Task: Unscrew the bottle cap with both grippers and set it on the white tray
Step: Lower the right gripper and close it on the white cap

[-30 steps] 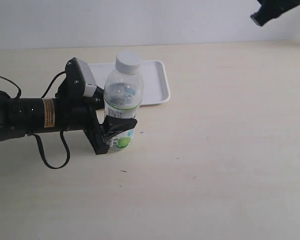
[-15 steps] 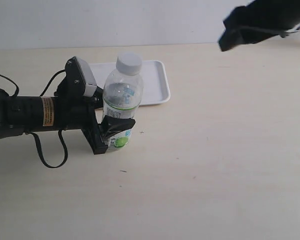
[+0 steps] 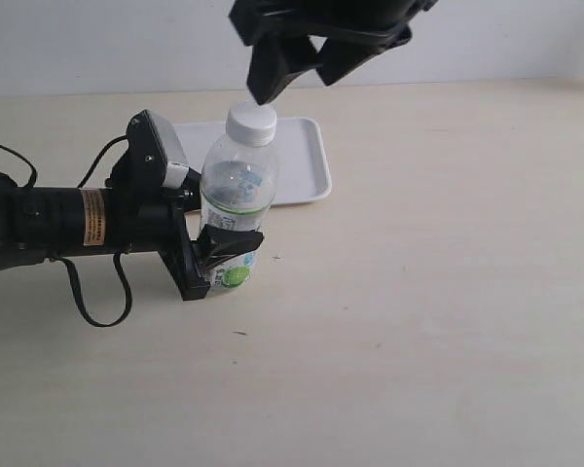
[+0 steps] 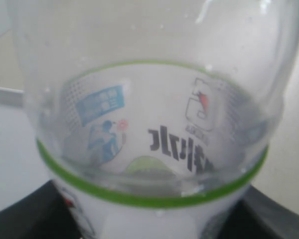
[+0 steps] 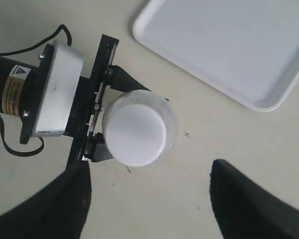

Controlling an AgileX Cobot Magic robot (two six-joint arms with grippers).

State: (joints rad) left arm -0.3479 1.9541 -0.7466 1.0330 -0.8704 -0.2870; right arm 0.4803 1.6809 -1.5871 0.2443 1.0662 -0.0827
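Your right end effector [image 3: 307, 68] hangs with its jaws spread wide and nothing between them. In the right wrist view the two dark fingers [image 5: 65, 209] frame the bottle cap [image 5: 134, 134] from above, with open worktop showing to the right of it. The cap sits a little closer to one finger than the other, so I judge you are not quite centred yet. In the exterior view the nearer fingertip is just above the cap's rim and not touching it.

Your left end effector [image 3: 229, 255] is closed on the lower body of the bottle [image 3: 238, 190], clamping it across the label. In the left wrist view the clear wall and the green band fill the frame, with black finger edges at the lower corners.

The bottle stands upright on the worktop [image 3: 419, 292] with its long axis close to vertical, and the cap is on the neck at the top. The cap therefore lies straight below the right end effector, and that arm is the only one free to take it. The coming move looks like a short drop along the bottle's axis, with a small sideways correction before you close.

The white tray [image 3: 307, 165] lies flat just behind the bottle, near enough for a short carry.
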